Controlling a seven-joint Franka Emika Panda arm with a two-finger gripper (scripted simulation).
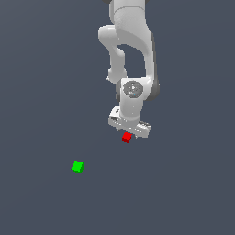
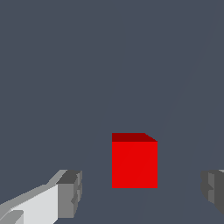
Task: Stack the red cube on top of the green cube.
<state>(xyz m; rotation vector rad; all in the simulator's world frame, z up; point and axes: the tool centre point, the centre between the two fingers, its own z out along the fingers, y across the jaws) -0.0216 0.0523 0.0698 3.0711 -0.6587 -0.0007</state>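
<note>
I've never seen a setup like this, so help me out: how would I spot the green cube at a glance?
Start at the big white robot arm hanging down into the exterior view, then look below its gripper and off to that view's left. The green cube sits alone on the dark grey floor. The only similar thing, the red cube, lies right under the gripper.

No readable text, label, brand, number or sign anywhere in either view. Plain, unmarked faces on the red cube [image 1: 126, 137] and the green cube [image 1: 77, 166].
</note>
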